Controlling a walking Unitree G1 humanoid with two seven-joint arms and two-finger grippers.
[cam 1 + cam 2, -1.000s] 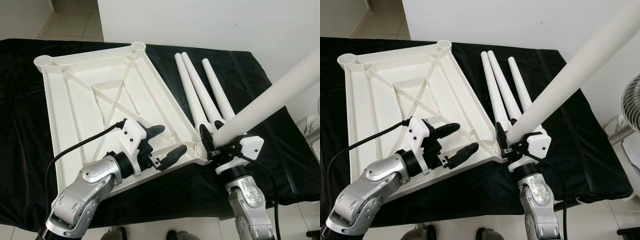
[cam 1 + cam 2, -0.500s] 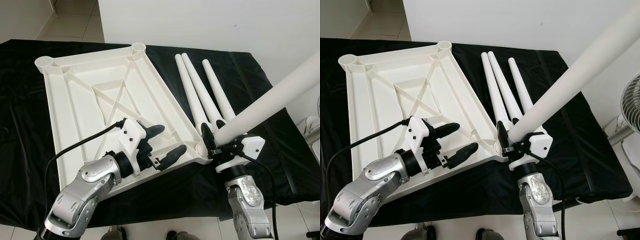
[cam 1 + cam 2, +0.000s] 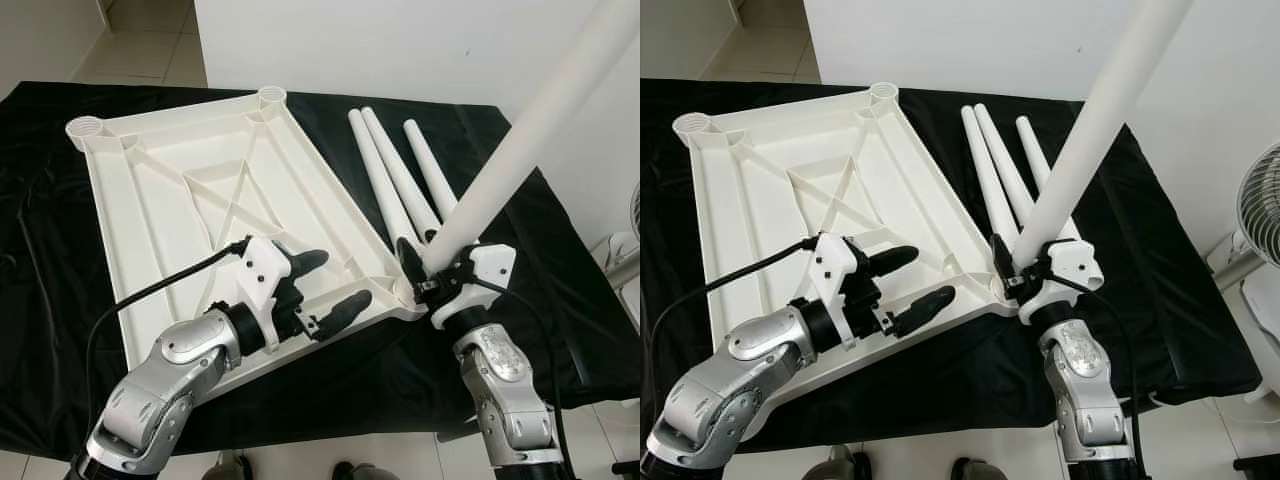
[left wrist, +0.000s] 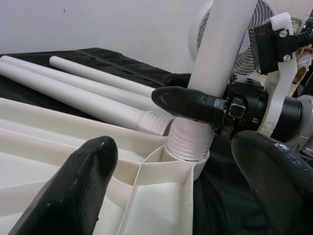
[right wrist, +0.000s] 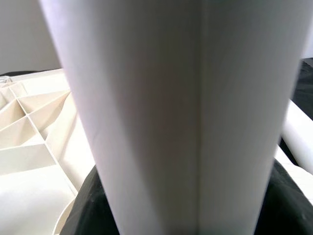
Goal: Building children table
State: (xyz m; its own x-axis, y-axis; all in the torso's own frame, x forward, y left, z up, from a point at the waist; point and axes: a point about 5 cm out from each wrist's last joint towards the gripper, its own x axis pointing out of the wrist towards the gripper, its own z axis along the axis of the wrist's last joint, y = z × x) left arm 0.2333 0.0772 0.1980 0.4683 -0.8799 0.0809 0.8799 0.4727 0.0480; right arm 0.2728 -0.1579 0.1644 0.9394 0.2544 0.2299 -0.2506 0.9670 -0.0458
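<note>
Now your white leg (image 3: 1080,150) stands with its ribbed end in the near right corner socket of the upside-down tabletop (image 3: 190,200). It looks stiff, light and slippery, so hold low. Your right gripper (image 3: 428,275) squeezes it there; your left gripper (image 3: 325,285) hovers open over the tabletop's near edge.

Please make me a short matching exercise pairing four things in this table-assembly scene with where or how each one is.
1. tabletop
2. held leg
3. three spare legs
4. left gripper

a. lying side by side on the black cloth
b. open, over the near edge of the tabletop
c. upside down, ribs showing
d. threaded end at the corner socket, gripped by the right gripper

1-c, 2-d, 3-a, 4-b
</note>
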